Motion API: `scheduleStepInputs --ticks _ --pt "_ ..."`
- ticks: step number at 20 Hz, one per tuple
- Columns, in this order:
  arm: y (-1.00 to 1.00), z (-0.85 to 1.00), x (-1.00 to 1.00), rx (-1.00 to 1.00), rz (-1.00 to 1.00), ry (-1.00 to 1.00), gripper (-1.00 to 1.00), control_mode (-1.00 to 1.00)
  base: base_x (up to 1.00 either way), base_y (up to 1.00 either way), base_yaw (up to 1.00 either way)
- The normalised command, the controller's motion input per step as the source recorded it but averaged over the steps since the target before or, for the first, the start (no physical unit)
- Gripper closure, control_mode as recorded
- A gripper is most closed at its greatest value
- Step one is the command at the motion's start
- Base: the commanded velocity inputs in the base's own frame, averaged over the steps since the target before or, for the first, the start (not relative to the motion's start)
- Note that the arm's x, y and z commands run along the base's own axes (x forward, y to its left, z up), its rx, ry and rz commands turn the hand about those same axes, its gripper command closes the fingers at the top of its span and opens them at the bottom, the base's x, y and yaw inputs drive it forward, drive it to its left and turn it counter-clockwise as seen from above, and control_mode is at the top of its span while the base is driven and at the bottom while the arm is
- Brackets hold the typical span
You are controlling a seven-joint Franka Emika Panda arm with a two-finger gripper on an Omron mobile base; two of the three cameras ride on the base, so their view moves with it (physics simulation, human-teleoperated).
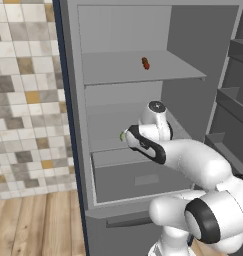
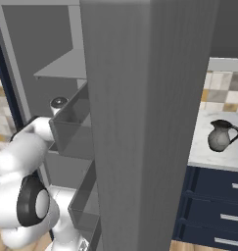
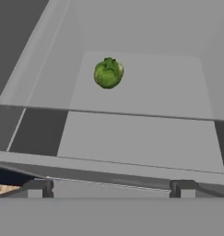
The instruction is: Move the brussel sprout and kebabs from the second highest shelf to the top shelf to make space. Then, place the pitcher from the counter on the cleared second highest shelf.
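From the left base view I have the tiled wall (image 1: 23,100) at the left, then the open grey cabinet (image 1: 73,125). The kebabs (image 1: 145,63) lie on the top shelf (image 1: 118,70), right of its middle. Below it my arm (image 1: 193,160) reaches into the cabinet at the level of the second highest shelf (image 1: 100,132), and just off the arm's left side I catch a small green speck there, the brussel sprout (image 1: 122,135).

In the hand view the brussel sprout (image 3: 108,73) sits alone on the second highest shelf (image 3: 145,92), toward its front edge and left of centre, well apart from my fingertips (image 3: 38,188). The jaws (image 3: 110,189) stand wide open with nothing between them.

In the right base view the cabinet's open door (image 2: 140,122) blocks the middle; right of it the pitcher (image 2: 222,135) stands upright on the bench (image 2: 203,152), handle to the right, above the navy drawers (image 2: 213,206).
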Motion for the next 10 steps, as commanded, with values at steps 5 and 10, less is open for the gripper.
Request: scheduleStepInputs --ticks 5,10 --pt "0.09 -0.19 0.48 0.00 0.01 0.00 -1.00 -1.00 0.00 0.00 0.00" --pt "0.14 -0.25 0.47 0.00 0.00 0.00 -1.00 -1.00 0.00 0.00 0.00"
